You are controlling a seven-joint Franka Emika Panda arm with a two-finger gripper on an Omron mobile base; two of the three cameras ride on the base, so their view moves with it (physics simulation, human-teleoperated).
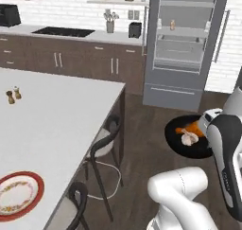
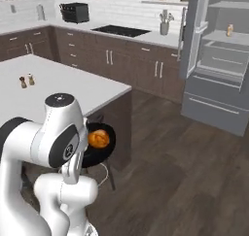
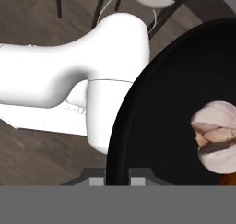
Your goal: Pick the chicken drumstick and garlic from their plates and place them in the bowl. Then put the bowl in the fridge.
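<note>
1. The fridge [image 1: 182, 49] is seen standing open, well ahead of the jaws across bare floor.
2. The bowl [image 1: 182, 141] is held by its rim, carried level in the air; the gripper [image 3: 116, 180] is closed on it.
3. The chicken drumstick [image 2: 99, 139] and the garlic [image 3: 215, 136] are contained in the bowl, just beyond the jaws.
</note>
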